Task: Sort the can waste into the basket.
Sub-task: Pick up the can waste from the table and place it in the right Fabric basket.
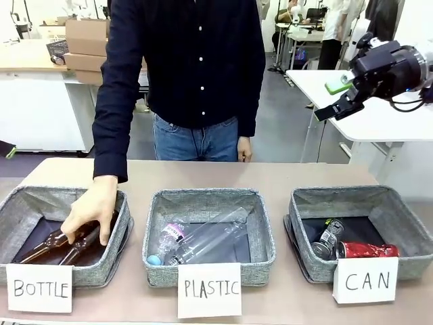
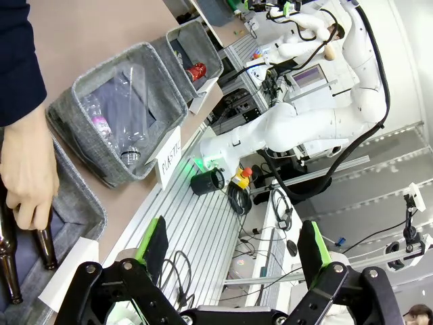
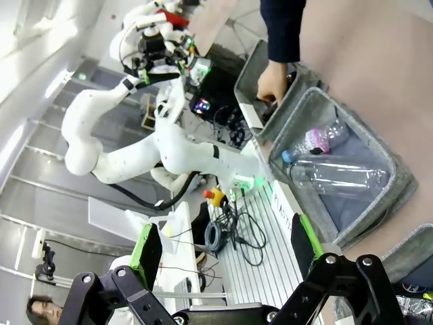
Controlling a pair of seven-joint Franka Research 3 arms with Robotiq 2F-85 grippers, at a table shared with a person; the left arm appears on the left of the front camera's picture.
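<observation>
On the left of the counter [image 1: 203,175], the person's hand [image 1: 91,213] reaches into the basket carded "BOTTLE" [image 1: 61,233] and rests on the brown glass bottles [image 1: 57,245] lying there, probably setting them down or straightening them. The middle basket, carded "PLASTIC" [image 1: 208,233], holds clear plastic bottles [image 1: 203,240] laid flat. On the right stands the CAN basket [image 1: 362,230], its white card propped at the front so each bin's class reads from the robot's side. Both pieces of can waste lie inside it: the black and silver can [image 1: 328,238] and, touching it, the red can [image 1: 367,250] on its side against the front wall. By that, the sorting looks finished.

The left claw [image 2: 233,247], seen in its own wrist view, hangs off the counter's edge with its green pads wide apart and nothing between them. The right claw [image 1: 338,98] is raised high above and behind the CAN basket, also spread wide and empty, likely parked clear of the person's reach.
</observation>
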